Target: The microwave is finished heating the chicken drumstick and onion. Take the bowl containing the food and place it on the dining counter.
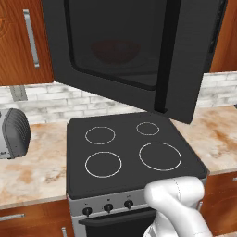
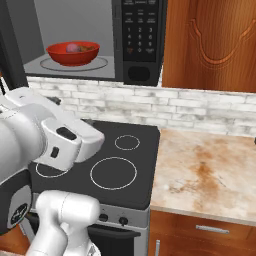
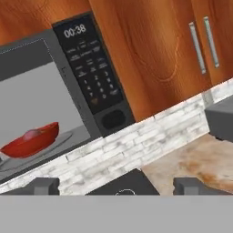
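fingers (image 3: 41,185): two dark tips at the bottom of the hand view, set wide apart with nothing between them; gripper (image 3: 116,187) released and empty.

hand view, rolled: microwave (image 3: 86,77) with its cavity exposed, keypad panel reading 00:38. bowl (image 3: 31,140), glossy red, sits on the glass turntable inside the grey cavity, well apart from the fingers. onion (image 3: 32,134) shows as a pale pink lump above the rim. white brick backsplash (image 3: 118,150) below, marbled countertop (image 3: 195,159) to one side, wood cabinets (image 3: 154,50) beyond.

left base view: microwave door (image 1: 139,51) swung out over the stovetop (image 1: 132,152), its dark glass showing the bowl faintly as a red blur. white arm (image 1: 178,203) rises at lower right. grey ribbed appliance (image 1: 14,134) on the countertop at left, identity unclear.

right base view: cavity seen clearly; bowl on the turntable with the onion at its middle and the chicken drumstick (image 2: 90,48), brown, toward the keypad side. arm link crosses the lower left, above the stovetop.

step in hand, judged: reach to the bowl. advice: level the hand, enter the cavity clear of the door and the opening's lower edge, take the near rim with one finger inside and one outside, lift slightly before withdrawing, keep the bowl flat so the food stays in.
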You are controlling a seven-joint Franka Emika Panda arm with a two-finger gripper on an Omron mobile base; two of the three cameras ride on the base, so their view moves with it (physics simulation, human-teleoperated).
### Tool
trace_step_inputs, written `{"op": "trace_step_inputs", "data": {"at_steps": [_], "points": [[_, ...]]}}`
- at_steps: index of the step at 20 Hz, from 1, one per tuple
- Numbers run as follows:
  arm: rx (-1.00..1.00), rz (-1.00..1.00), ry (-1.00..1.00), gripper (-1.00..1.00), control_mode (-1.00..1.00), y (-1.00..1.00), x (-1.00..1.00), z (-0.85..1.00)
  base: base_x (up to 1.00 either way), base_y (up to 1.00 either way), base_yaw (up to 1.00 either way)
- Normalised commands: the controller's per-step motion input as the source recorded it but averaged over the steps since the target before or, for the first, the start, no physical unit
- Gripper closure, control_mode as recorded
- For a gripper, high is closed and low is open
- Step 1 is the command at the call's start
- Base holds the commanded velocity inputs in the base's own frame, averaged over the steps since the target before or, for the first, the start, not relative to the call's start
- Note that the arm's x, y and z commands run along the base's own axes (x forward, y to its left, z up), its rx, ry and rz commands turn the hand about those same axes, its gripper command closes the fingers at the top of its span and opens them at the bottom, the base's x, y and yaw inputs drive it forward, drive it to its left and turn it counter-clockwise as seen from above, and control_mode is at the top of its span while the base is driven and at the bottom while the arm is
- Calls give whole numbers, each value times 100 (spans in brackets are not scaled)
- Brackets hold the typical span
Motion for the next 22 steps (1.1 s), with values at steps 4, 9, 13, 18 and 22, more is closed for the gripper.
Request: {"op": "trace_step_inputs", "data": {"at_steps": [4,9,13,18,22], "points": [[45,32,42,-100,-100,-51,76,-42,0,0,0],[50,23,48,-100,-100,11,100,-47,0,0,0],[43,17,27,-100,-100,70,100,-22,0,0,0],[20,23,18,-100,-100,100,90,0,0,0,0],[12,19,12,-100,-100,100,43,0,0,0,0]]}}
